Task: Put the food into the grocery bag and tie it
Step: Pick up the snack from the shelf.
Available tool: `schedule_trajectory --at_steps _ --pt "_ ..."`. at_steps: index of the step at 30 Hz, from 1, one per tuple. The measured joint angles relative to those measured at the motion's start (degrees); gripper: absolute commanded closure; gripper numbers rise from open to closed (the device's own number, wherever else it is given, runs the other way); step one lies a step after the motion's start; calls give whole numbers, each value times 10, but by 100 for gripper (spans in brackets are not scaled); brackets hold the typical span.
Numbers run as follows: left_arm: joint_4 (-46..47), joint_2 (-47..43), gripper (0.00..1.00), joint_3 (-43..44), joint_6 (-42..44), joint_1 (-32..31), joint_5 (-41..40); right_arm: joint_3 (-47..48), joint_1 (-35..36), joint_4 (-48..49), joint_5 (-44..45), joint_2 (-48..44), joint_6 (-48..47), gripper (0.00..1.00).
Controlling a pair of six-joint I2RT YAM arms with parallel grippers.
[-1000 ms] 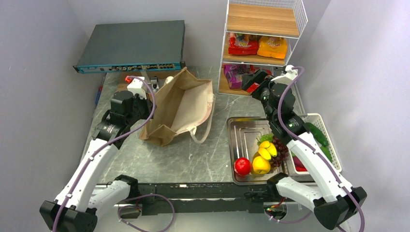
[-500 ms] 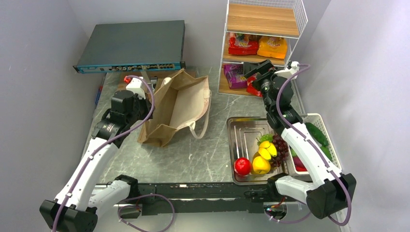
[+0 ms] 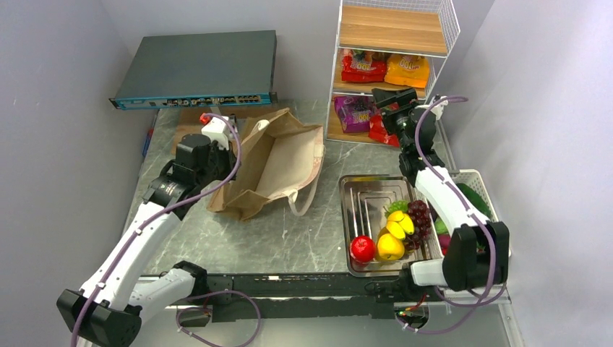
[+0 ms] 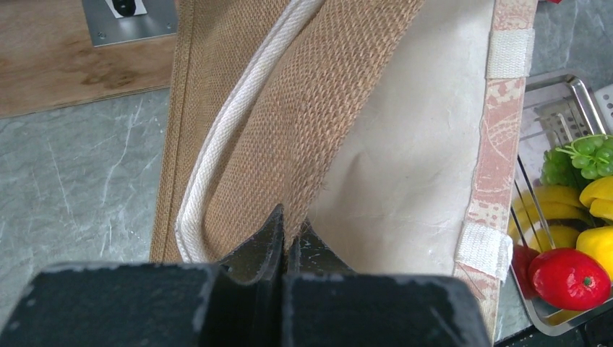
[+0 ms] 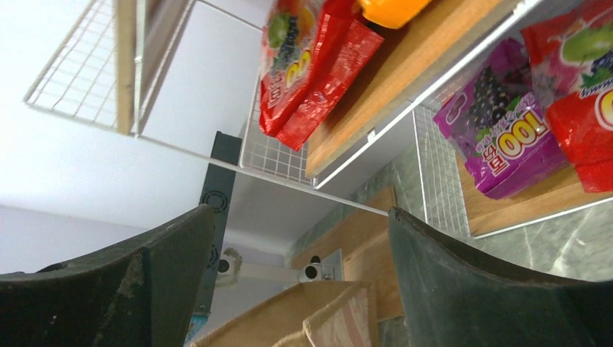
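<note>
Left gripper (image 4: 283, 230): fingers pressed together, pinching the far-left rim of the grocery bag (image 3: 278, 163). The woven wall and the cream handle were caught just beside the fingertips. The bag lay tipped on the table left of centre, its pale lining exposed and its mouth facing right, toward the steel tray (image 3: 361, 189).

Right gripper (image 5: 300, 213): fingers spread wide, nothing between them. It was up at the lower tier of the wire shelf (image 3: 340, 79), at the far right of the table.

Key relation: the purple packet (image 3: 352, 112) stood just left of the right gripper on that tier. A red packet (image 3: 379, 131) was close beneath the gripper. In the wrist view both sat off to one side of the open gap, not centred in it. The purple packet's long axis ran diagonally across that view.

Judgement: the right arm was far the nearer to the shelf food, and the left was occupied holding the bag open. A grasp would likely call for re-centring on a packet first. The carry would then run left and nearer, to the bag mouth.

Apple (image 3: 363, 248) and grapes (image 3: 419, 219) lay in the tray, near right and apart from both grippers.
</note>
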Motion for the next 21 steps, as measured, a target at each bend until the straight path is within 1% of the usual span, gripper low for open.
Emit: schedule_trajectory --at_steps 6,14,21 --pt "-1 5 100 1 4 -11 -11 18 -14 17 -44 70 57 16" --pt "-6 7 100 2 4 -15 -26 84 -14 24 -59 113 92 21" --pt "-13 14 100 6 4 -15 -36 151 -14 23 -69 182 115 25"
